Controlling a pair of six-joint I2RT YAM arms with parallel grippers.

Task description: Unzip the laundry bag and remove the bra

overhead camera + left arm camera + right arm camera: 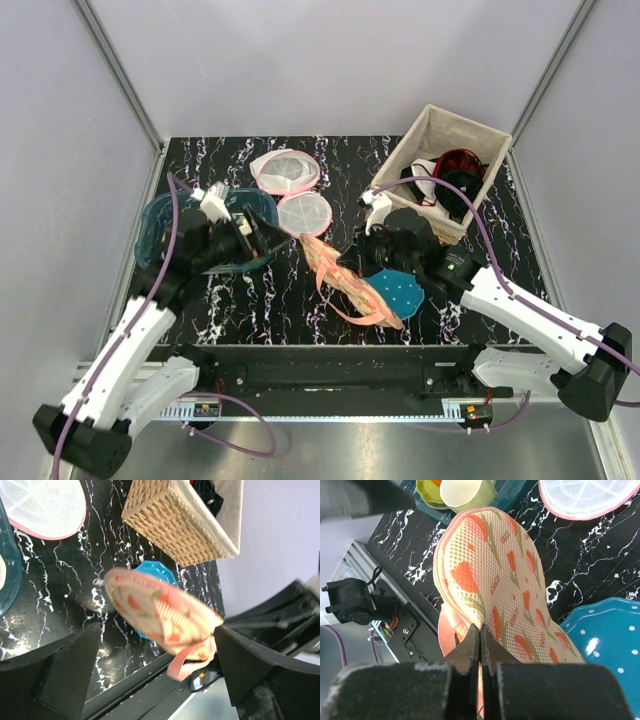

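Observation:
The laundry bag (495, 575), peach mesh with an orange floral print, is lifted off the table on edge. My right gripper (481, 630) is shut on a pinch of its fabric near the lower rim. In the top view the laundry bag (345, 280) slants between the two arms, with a pink strap loop (352, 318) hanging from its near end. My left gripper (157, 665) is open, its fingers (65, 670) wide apart. The laundry bag (160, 610) hangs beyond them, untouched. The left gripper (262, 235) sits just left of the bag's far tip. The bra is hidden.
A blue polka-dot pouch (400, 290) lies under the right gripper. Two white mesh pink-rimmed bags (285, 170) (303, 212) lie at the back centre. A wicker basket (480, 135) with dark and red garments stands back right. A teal tray (160, 225) with cups sits left.

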